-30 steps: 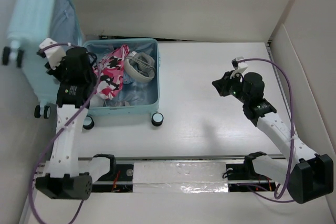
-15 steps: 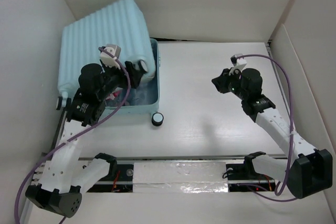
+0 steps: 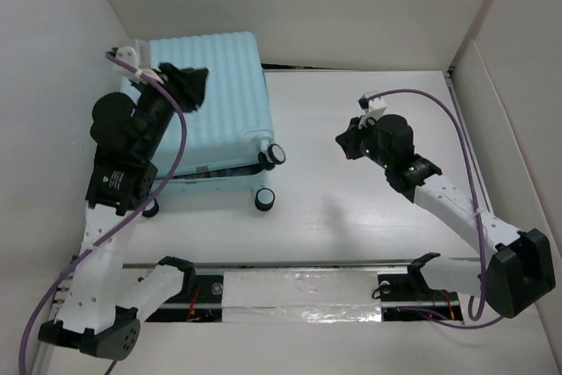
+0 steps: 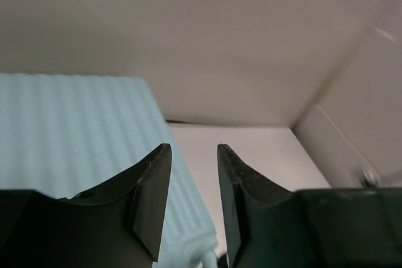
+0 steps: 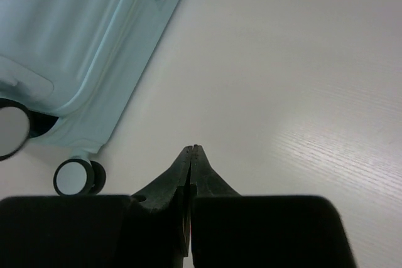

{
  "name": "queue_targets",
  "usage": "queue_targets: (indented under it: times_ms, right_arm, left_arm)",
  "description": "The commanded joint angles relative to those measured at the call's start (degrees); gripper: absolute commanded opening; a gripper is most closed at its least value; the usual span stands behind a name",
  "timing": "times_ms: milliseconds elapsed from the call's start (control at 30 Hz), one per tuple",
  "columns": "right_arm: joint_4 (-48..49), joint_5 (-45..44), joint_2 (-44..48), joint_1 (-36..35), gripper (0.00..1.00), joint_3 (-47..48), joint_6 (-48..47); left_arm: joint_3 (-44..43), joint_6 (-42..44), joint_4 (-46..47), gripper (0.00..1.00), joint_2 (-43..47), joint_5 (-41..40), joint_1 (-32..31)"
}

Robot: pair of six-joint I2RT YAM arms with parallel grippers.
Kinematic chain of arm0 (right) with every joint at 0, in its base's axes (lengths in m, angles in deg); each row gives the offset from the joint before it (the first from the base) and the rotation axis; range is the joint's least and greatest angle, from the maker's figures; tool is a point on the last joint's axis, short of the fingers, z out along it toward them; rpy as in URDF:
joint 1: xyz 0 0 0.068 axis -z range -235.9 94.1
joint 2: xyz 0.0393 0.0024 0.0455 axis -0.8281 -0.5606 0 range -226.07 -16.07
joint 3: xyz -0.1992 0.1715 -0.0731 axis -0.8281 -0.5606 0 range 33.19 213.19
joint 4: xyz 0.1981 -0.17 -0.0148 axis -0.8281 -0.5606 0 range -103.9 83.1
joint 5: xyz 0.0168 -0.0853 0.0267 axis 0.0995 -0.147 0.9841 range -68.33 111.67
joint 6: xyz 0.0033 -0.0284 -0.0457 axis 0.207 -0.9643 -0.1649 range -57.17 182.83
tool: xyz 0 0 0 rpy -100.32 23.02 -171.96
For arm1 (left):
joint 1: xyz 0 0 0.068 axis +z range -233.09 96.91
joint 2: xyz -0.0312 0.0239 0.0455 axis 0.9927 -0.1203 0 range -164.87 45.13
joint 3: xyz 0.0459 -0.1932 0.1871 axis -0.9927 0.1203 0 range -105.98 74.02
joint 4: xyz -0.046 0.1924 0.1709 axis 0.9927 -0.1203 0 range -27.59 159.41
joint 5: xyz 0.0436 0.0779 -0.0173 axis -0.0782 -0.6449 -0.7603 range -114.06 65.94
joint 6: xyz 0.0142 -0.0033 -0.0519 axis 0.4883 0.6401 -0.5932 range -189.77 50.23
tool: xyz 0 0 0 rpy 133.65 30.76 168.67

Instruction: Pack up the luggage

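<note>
Lid point(image 3: 215, 76) has swung down: our suitcase point(image 3: 224, 129) lies closed, far left on the table point(image 3: 369, 217). We hold nothing: left gripper point(image 4: 194, 152) slightly open above it, right gripper point(image 5: 191, 150) pinched shut. Unlatched, the lid could spring open.

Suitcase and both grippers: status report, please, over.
Left gripper open, empty, above the suitcase. Right gripper shut, empty, over the table. Suitcase lid down, lying flat, wheels toward the arms. Nothing seen in the way.
</note>
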Motion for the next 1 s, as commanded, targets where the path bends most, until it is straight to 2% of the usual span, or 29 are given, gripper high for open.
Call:
queue_targets:
  times_ms: [0, 67, 100, 133, 167, 267, 300, 433, 567, 833, 967]
  right_arm:
    - [2.4, -3.9, -1.3, -3.4, 0.0, 3.8, -0.6]
    - [2.7, -5.3, -3.1, -5.7, 0.0, 5.4, -0.7]
    - [3.0, -5.8, -3.7, -6.3, 0.0, 6.0, -0.8]
    - [3.2, -7.2, -4.4, -6.3, 0.0, 7.3, -0.8]
    - [3.5, -7.4, -6.2, -7.0, 0.0, 7.9, -0.9]
    - [2.7, -7.5, -10.1, -8.1, 0.0, 11.1, -1.7]
    - [2.7, -7.5, -10.9, -8.1, 0.0, 11.7, -1.9]
    - [4.9, -7.4, -13.3, -8.1, 0.0, 11.9, -2.0]
    - [6.0, -7.9, -16.1, -8.1, 0.0, 13.0, -1.5]
    - [6.8, -9.0, -20.1, -8.1, 0.04, 16.2, -0.8]
    - [8.1, -8.9, -21.2, -7.5, 0.06, 17.4, -0.1]
  left_arm:
    - [-6.9, -3.9, -2.4, 0.31, -9.1, -33.0, 3.7]
    - [-11.2, -4.9, -6.9, 0.24, -14.3, -37.0, 7.4]
    - [-12.5, -5.7, -8.1, 0.21, -18.8, -38.0, 11.2]
    - [-13.7, -6.2, -9.2, 0.2, -20.6, -37.7, 13.2]
    - [-13.7, -6.4, -8.7, 0.2, -21.9, -38.0, 14.8]
    - [-12.4, -6.2, -5.9, 0.3, -26.3, -40.9, 22.6]
    - [-13.1, -6.3, -5.9, 0.3, -27.5, -41.2, 22.6]
    - [-18.4, -4.2, -9.1, 0.33, -33.5, -41.5, 32.2]
    - [-19.6, -2.7, -9.4, 0.34, -37.5, -44.1, 36.6]
    - [-15.1, -1.4, -10.0, 0.33, -45.5, -43.1, 36.6]
    - [-5.8, -0.6, -6.1, 0.33, -45.7, -42.7, 32.3]
